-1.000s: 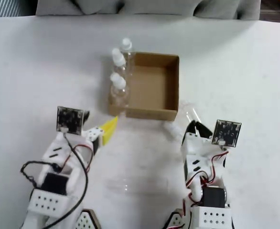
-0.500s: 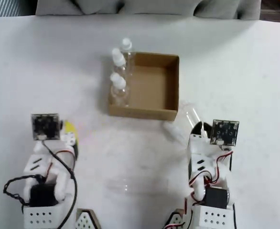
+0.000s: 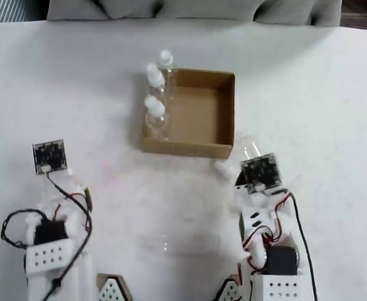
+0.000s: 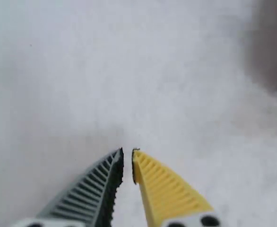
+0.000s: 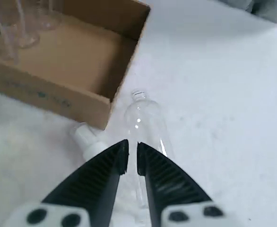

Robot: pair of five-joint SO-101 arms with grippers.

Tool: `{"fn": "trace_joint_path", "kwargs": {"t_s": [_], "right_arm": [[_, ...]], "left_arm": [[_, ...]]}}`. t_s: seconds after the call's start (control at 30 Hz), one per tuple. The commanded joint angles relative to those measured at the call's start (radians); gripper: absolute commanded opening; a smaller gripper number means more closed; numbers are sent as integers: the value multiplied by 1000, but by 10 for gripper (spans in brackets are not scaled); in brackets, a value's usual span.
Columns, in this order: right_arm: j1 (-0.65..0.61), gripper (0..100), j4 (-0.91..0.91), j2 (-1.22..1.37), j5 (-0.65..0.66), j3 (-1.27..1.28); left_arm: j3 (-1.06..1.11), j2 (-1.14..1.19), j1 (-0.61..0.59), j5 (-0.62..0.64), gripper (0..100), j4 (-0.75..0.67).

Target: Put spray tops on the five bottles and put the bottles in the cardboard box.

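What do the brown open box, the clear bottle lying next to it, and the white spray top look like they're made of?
Brown open box: cardboard, matte, with plain brown walls and thin edges.
Clear bottle: likely transparent plastic, glossy; it is see-through with bright highlights, though glass can't be ruled out.
White spray top: probably opaque plastic, smooth, judging by its even white surface.

A wide white tabletop (image 3: pixel 52 81) was seen across most of the high view. Grey cushioned furniture (image 3: pixel 190 7) was ranged along the upper edge, with a striped grey-and-white patch (image 3: pixel 5 9) at the upper left corner.
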Motion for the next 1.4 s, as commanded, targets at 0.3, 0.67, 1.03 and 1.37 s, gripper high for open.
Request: {"fn": "trace_joint_path", "kwargs": {"t_s": [0.3, 0.67, 1.03, 1.37], "right_arm": [[-99, 22, 208, 998, 287, -675], [-128, 54, 148, 1460, 388, -875], [-170, 169, 76, 1570, 453, -876], [-173, 165, -13, 1702, 505, -876]], "left_arm": [[-146, 449, -13, 44, 50, -239], [-144, 455, -13, 52, 50, -241], [-144, 455, -12, 32, 50, -242], [-141, 455, 13, 5, 50, -236]]}}
